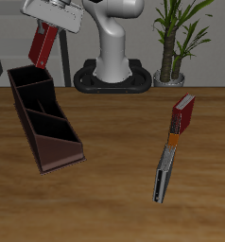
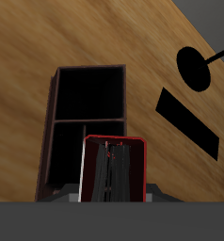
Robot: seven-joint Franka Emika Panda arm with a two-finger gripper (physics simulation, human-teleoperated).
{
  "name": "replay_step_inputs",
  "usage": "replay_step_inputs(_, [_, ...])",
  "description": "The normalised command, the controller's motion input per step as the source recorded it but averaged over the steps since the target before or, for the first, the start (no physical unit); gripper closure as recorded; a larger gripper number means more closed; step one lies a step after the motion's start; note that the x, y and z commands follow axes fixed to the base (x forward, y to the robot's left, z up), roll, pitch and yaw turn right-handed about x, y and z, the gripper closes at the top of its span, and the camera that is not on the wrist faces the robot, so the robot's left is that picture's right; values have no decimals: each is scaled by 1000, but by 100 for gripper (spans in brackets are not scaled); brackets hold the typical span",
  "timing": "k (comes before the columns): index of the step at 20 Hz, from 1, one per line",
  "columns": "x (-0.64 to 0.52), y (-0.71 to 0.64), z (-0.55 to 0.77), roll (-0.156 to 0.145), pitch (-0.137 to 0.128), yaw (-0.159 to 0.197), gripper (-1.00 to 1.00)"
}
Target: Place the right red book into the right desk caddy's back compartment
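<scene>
Both hand (image 1: 45, 38) fingers around right red book (image 1: 42, 44)

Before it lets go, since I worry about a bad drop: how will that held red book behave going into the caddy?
The right red book, hanging tilted from the claw, looks a stiff hardback, so it probably won't flop. Being slim, it may lean inside the back compartment of the right desk caddy.

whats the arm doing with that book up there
The gripper holds the dark red book in the air, above the tall end of the caddy. In the wrist view the book hangs over the caddy's open sections. It is not yet inside. Two other books lie on the table.
</scene>
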Motion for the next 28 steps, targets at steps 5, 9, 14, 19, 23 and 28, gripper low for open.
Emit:
replay_step_inputs(5, [128, 8, 14, 1, 4, -27, 100])
replay_step_inputs(9, [89, 99, 15, 32, -12, 4, 100])
replay_step_inputs(14, [114, 26, -115, 20, 7, 19, 100])
replay_step_inputs(19, [27, -39, -40, 1, 7, 8, 100])
replay_step_inputs(23, [23, 22, -134, 12, 20, 27, 100])
replay_step_inputs(28, [71, 3, -109, 16, 12, 36, 100])
